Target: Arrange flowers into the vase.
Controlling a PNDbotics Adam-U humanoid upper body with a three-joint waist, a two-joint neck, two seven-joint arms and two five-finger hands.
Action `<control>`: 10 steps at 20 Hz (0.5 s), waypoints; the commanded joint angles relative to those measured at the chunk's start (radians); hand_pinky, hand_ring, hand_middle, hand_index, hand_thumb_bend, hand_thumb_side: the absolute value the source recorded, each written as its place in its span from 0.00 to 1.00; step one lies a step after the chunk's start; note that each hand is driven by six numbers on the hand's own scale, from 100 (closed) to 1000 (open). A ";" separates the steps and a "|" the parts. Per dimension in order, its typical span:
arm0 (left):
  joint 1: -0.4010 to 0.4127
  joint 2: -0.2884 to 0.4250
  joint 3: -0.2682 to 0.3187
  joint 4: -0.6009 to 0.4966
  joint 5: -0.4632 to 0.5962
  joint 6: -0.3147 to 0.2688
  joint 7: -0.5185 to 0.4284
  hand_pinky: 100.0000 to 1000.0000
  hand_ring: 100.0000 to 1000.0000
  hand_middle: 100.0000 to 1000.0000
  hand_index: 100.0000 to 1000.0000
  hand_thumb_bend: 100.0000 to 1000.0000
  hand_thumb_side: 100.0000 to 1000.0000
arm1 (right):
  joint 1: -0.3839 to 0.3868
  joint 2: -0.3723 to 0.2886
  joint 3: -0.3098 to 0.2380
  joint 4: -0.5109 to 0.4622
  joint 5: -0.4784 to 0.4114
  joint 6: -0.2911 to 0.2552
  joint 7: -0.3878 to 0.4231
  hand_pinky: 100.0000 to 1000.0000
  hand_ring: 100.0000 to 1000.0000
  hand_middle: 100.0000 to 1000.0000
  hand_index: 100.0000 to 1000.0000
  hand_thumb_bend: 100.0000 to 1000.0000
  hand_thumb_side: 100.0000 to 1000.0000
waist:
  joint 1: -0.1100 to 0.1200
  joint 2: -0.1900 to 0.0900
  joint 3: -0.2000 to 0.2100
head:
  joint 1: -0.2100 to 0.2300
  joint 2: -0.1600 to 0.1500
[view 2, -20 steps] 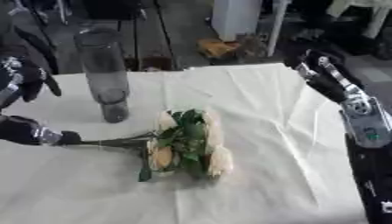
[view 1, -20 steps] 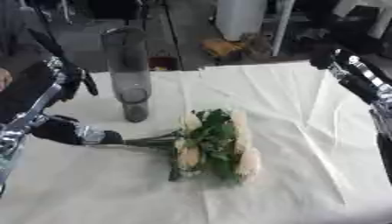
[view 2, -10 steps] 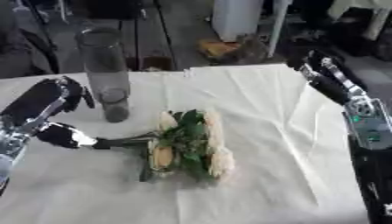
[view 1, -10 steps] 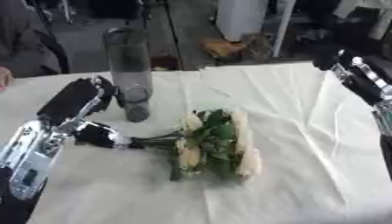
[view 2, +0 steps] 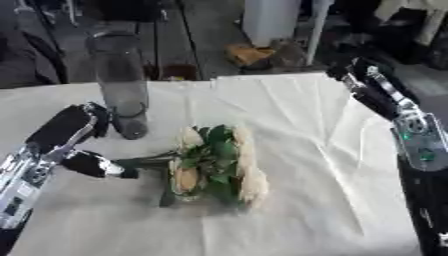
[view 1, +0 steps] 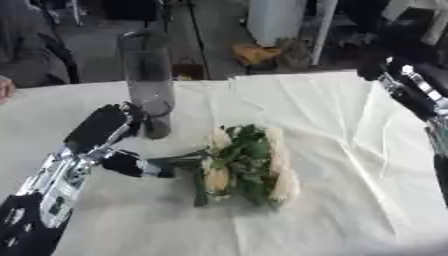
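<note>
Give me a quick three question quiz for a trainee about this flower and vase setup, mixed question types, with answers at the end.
1. True or false: the bouquet already stands in the vase.
2. Multiple choice: which hand is at the stems? A) left hand B) right hand C) neither
3. Fill in: the vase stands ____ on the white cloth, on the robot's left of the flowers.

Key:
1. False. The bouquet lies on its side on the cloth; the vase holds no flowers.
2. A. The left hand is by the stem ends; the right hand is raised near the cloth's far right edge, away from the flowers.
3. upright
</note>
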 commanded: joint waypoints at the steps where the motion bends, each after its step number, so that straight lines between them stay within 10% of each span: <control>1: -0.024 -0.002 -0.003 -0.007 -0.003 -0.007 0.000 0.19 0.27 0.23 0.52 1.00 0.75 | -0.019 -0.021 0.000 -0.006 -0.006 -0.002 0.002 0.80 0.76 0.66 0.90 0.00 0.77 | -0.001 -0.008 -0.001 | -0.001 -0.003; 10: -0.032 -0.017 -0.010 0.016 -0.018 -0.013 -0.005 0.20 0.28 0.23 0.52 1.00 0.75 | -0.018 -0.020 0.000 -0.005 -0.006 -0.003 0.003 0.80 0.76 0.66 0.90 0.00 0.77 | -0.002 -0.008 -0.004 | -0.009 0.001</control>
